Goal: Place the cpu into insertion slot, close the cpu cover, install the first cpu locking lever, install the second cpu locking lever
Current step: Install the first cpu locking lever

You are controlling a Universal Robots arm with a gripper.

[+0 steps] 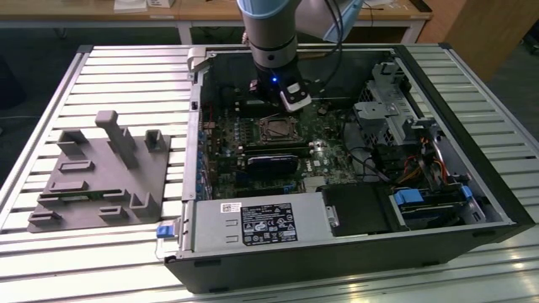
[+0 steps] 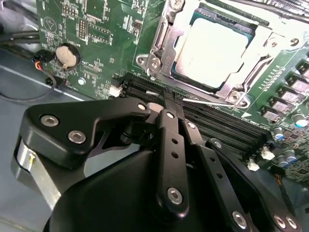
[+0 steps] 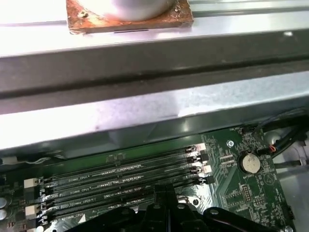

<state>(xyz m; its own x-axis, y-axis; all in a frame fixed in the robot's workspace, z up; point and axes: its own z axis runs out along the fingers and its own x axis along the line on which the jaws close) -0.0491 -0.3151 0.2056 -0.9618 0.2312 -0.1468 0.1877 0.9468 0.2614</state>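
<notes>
Single arm (image 1: pixel 271 28) enters at the upper centre of the exterior view and hangs near-vertical, with its grey, blue-banded wrist (image 1: pixel 274 66) pointing straight down. A small blue light (image 1: pixel 274 80) glows at the wrist's lower end. The dark gripper (image 1: pixel 271 101) sits directly beneath. In both wrist views the gripper (image 2: pixel 167 99) (image 3: pixel 161 193) shows black, bolted linkage bars (image 2: pixel 87 128) folded inward, and its fingers (image 2: pixel 168 118) are drawn together with no gap at the tips.

Inside computer case (image 1: pixel 337 265) on table (image 1: pixel 126 82): cpu (image 2: pixel 215 50) seated in insertion slot (image 2: pixel 155 60), memory slots (image 2: pixel 217 123) between slot and gripper (image 2: pixel 166 100), fixture block (image 1: pixel 101 183) beside case at the exterior view's left.
</notes>
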